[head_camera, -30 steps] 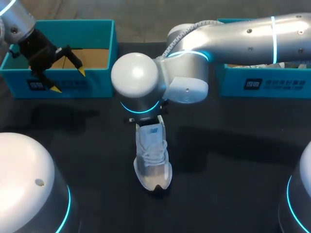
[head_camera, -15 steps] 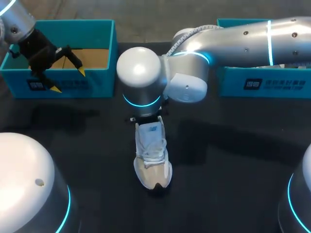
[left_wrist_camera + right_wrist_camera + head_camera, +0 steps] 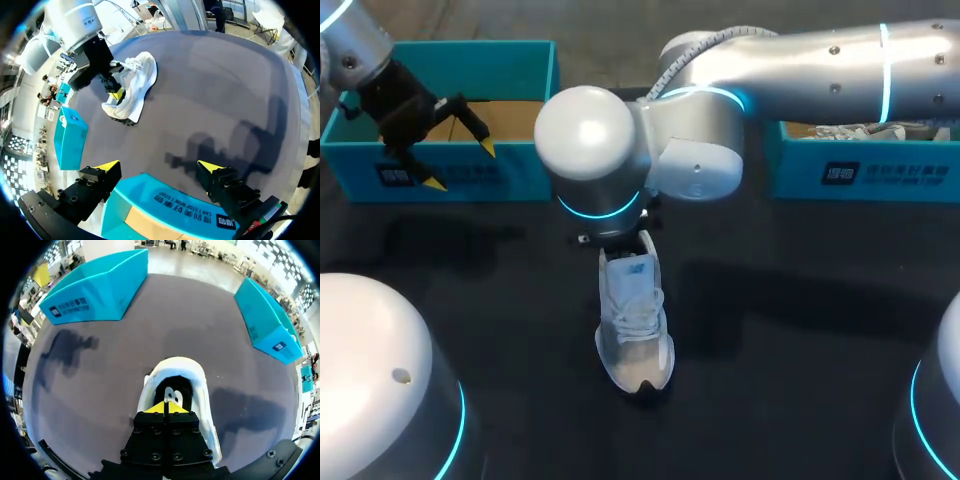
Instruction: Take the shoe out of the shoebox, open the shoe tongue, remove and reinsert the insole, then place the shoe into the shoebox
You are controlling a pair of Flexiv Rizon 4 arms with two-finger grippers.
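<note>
Well, the right tool (image 3: 164, 408) has its tips pressed together at the mouth of the shoe (image 3: 635, 330), likely after the tongue (image 3: 629, 269); whether they pinch it, I can't tell. The shoe stands on the tabletop (image 3: 800, 380). The left tool (image 3: 461, 166) hangs spread over the shoebox (image 3: 440, 178), clear.

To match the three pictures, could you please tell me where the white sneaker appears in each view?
Head view: white sneaker mid-table, toe toward the robot.
Left wrist view: white sneaker far ahead of the left gripper.
Right wrist view: white sneaker directly under the right gripper.
Shared landmark: teal shoebox by the left gripper.
</note>
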